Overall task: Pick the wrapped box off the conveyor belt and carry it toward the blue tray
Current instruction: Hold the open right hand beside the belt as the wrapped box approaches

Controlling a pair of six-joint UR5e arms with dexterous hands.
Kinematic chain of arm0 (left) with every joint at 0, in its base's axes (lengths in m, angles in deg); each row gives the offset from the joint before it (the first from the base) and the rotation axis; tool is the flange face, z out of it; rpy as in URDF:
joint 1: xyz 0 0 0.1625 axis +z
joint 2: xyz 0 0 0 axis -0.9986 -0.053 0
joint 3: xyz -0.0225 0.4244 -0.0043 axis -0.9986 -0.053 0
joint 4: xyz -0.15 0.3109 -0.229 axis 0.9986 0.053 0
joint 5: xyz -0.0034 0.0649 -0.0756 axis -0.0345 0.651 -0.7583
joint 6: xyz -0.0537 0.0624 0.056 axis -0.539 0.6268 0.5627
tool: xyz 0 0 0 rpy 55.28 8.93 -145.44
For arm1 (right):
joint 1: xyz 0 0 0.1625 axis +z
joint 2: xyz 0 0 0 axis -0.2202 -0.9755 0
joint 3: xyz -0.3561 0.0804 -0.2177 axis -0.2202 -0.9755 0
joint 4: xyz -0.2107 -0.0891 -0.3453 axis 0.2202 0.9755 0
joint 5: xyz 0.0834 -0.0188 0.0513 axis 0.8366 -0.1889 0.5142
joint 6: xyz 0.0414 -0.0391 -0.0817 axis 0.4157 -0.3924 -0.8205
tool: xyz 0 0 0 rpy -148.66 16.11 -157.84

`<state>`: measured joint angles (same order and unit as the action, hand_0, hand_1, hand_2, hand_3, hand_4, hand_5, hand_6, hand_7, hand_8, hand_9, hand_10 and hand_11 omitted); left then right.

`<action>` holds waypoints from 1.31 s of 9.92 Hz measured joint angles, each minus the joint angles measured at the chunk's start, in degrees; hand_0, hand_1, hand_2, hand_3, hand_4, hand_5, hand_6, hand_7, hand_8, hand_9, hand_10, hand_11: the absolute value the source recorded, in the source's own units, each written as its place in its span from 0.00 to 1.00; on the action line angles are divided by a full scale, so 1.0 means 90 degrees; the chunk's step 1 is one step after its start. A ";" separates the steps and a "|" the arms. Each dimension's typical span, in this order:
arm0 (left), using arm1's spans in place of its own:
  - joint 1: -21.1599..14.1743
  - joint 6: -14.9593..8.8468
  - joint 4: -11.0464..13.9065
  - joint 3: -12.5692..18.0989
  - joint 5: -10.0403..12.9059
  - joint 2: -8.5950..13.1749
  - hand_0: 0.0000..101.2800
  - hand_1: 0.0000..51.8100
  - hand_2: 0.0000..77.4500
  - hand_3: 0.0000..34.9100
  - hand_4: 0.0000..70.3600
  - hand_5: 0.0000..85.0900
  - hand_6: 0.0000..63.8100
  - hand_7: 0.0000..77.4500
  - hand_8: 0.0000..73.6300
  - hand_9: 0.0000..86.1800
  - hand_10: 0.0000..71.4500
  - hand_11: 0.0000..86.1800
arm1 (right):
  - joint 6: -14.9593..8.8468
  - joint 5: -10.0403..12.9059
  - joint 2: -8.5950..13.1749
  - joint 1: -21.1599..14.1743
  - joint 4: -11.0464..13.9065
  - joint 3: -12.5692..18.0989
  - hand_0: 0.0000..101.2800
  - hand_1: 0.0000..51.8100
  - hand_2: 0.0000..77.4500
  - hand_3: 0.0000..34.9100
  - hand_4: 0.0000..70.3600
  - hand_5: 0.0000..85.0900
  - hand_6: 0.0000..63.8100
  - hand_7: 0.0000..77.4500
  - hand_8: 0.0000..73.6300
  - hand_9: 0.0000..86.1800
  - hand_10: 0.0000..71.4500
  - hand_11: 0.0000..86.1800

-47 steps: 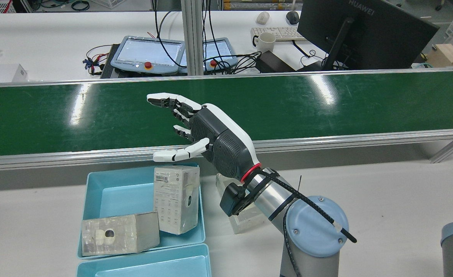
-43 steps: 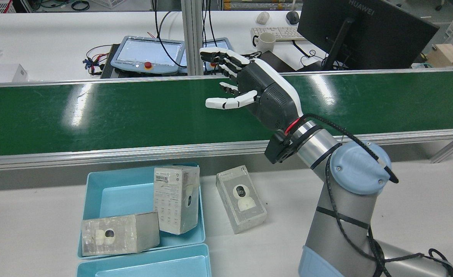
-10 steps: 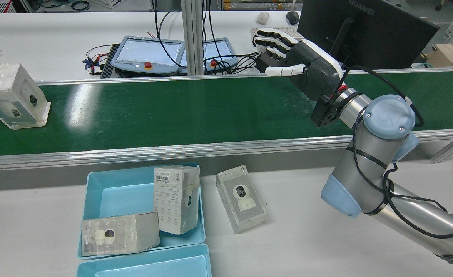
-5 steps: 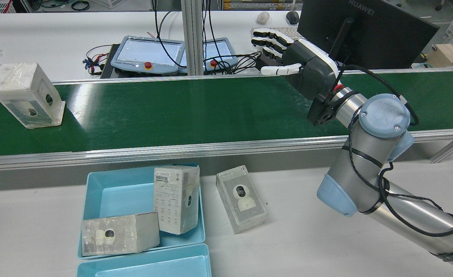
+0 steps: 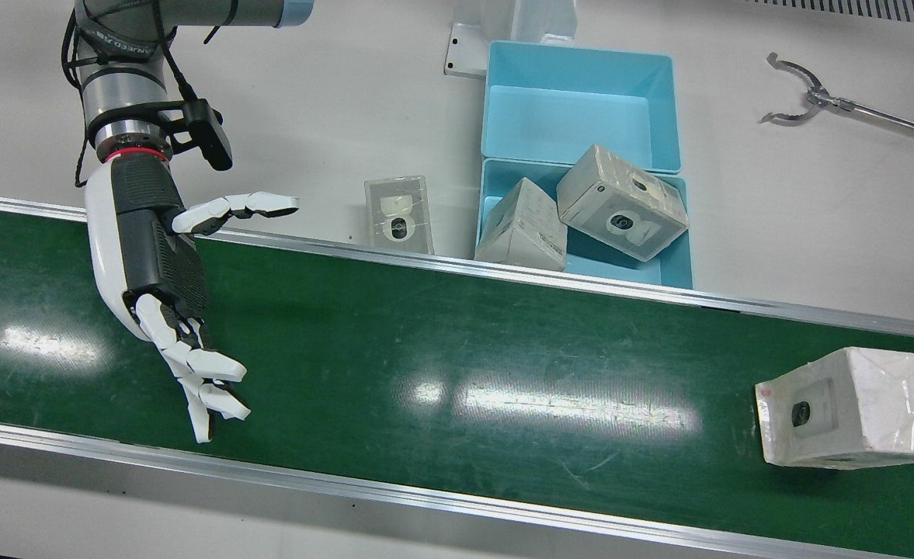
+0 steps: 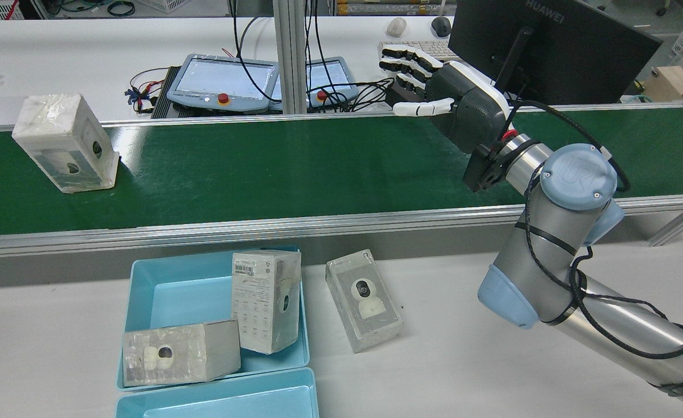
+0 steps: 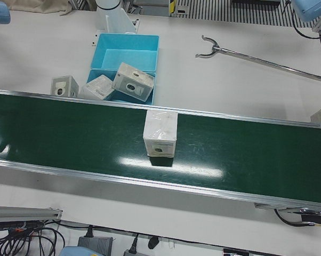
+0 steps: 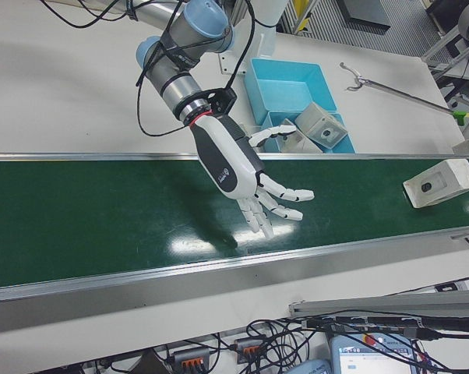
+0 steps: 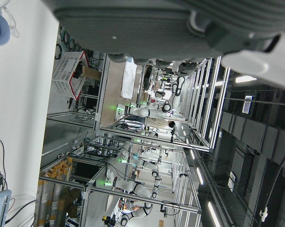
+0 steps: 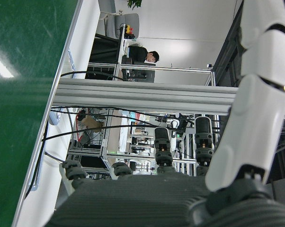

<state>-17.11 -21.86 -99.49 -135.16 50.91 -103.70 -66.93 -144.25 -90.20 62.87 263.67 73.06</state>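
Note:
A white wrapped box (image 6: 65, 142) stands on the green conveyor belt (image 6: 295, 168), far to the left in the rear view; it also shows as the box (image 5: 845, 407) at the right of the front view and the box (image 7: 160, 133) in the left-front view. My right hand (image 6: 451, 98) hovers open over the belt's far side, well apart from it, fingers spread (image 5: 154, 264) (image 8: 238, 167). The blue tray (image 6: 138, 302) sits on the white table below the belt with two wrapped boxes in it. Only the underside of my left hand (image 9: 147, 28) shows.
A third wrapped box (image 6: 364, 299) lies on the table just right of the tray. A second blue tray (image 5: 581, 50) adjoins the first. A reacher tool (image 5: 814, 97) lies on the table. Teach pendants (image 6: 222, 81) and a monitor (image 6: 550, 52) stand beyond the belt.
My right hand moved from beside the tray and swung right over the belt, leaving a box on the table. A wrapped box entered on the belt and keeps sliding right in the rear view.

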 joint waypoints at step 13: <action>0.0000 0.0000 0.0000 0.0000 0.0000 0.0000 0.00 0.00 0.01 0.00 0.00 0.01 0.00 0.01 0.01 0.00 0.01 0.00 | 0.0010 -0.0014 0.0231 -0.0117 -0.0016 -0.0236 0.42 0.19 0.23 0.86 0.22 0.27 0.00 0.24 0.00 0.04 0.04 0.06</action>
<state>-17.11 -21.86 -99.49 -135.16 50.90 -103.69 -66.84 -144.38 -88.12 61.82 263.52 70.94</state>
